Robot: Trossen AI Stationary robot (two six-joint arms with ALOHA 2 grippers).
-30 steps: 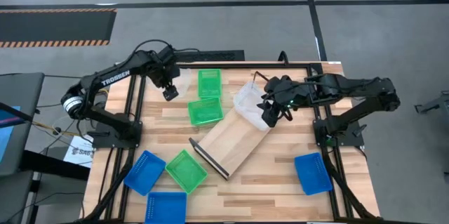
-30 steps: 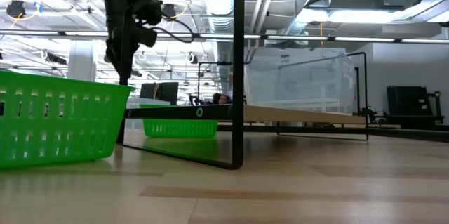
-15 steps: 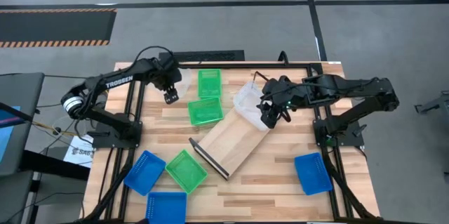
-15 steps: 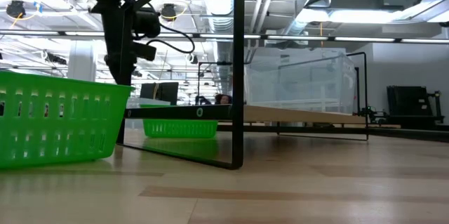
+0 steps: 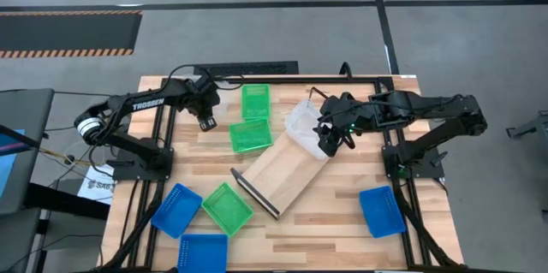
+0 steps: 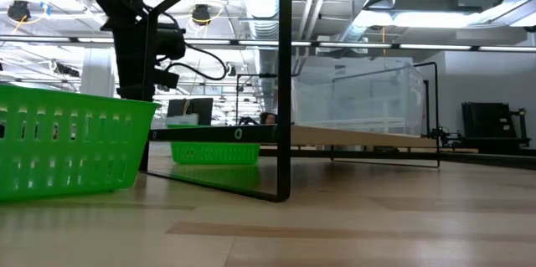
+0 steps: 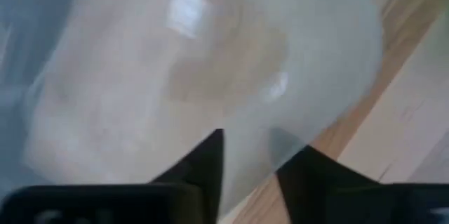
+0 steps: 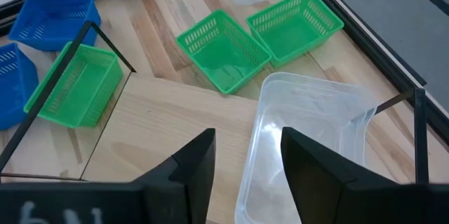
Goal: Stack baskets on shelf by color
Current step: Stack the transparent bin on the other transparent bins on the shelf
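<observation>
My left gripper (image 5: 205, 121) is low at the table's far left, shut on a clear basket (image 5: 222, 95) that fills the left wrist view (image 7: 203, 62). My right gripper (image 5: 330, 142) hangs open over a second clear basket (image 5: 304, 123), which rests on its bottom on the far end of the shelf (image 5: 282, 170). In the right wrist view its fingers stand to either side of that basket's near corner (image 8: 256, 175). Three green baskets (image 5: 255, 100) (image 5: 251, 136) (image 5: 227, 207) and three blue ones (image 5: 177, 209) (image 5: 203, 252) (image 5: 381, 210) lie on the table. My left gripper has the clear basket's wall, at its rim (image 7: 247, 155), between its two fingers (image 7: 208, 162), which stand close together. The fingers come from above, pointing down. The basket sits on the table; which finger is inside it, I cannot tell.
The shelf lies slantwise across the table's middle, with a black frame at its near end (image 5: 254, 194) and another at its far end (image 5: 318, 95). The low view has a green basket (image 6: 67, 146) close at the left and the shelf's frame (image 6: 285, 83) in front.
My left gripper has gone down and a little toward the table's front edge, onto the clear basket at the far left. My right gripper has kept its place over the shelf's clear basket.
</observation>
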